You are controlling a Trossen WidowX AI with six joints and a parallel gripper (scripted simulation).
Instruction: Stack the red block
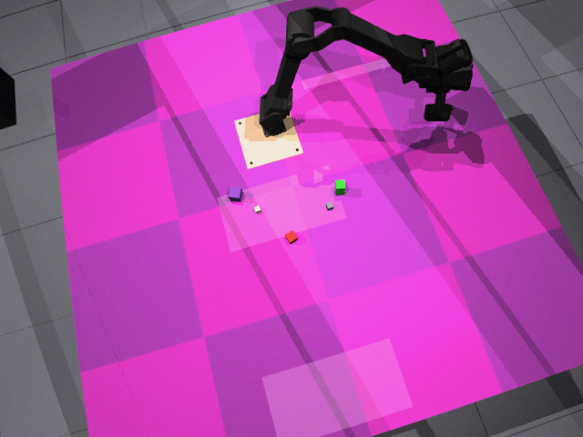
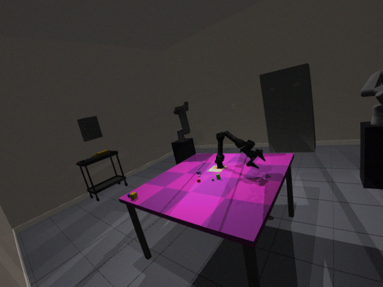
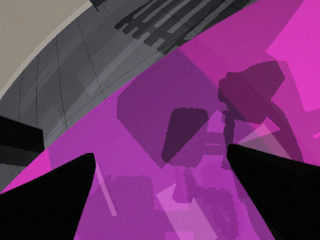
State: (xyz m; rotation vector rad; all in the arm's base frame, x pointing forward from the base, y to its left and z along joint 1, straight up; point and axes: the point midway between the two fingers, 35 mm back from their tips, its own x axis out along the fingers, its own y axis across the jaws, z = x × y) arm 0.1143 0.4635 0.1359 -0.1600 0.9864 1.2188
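In the top view the arm (image 1: 329,33) is reaching from its pale base plate (image 1: 268,141), just above frame centre, up and over to the upper right, where the gripper (image 1: 440,106) is hanging above the magenta table (image 1: 141,282) near its right edge. The fingers are standing almost fully apart and are gripping nothing; in the wrist view two dark fingers are filling the lower left and lower right corners, with only the table's checkered top and shadows showing between them.

The red block (image 1: 291,236) is lying flat on the table a little below frame centre, on its own and touching nothing. The green tower (image 1: 340,187) is standing upright up and to the right of it, well apart from the gripper. A small grey cube (image 1: 329,205) is sitting just below the tower, between it and the red block. To the left, a purple block (image 1: 234,192) and a tiny white cube (image 1: 257,208) are resting near each other.

In the exterior view the gripper (image 2: 257,159) is pointing down and outward over the table's far right part, and a yellow block (image 2: 133,195) is sitting at the table's near left corner, far from the others.
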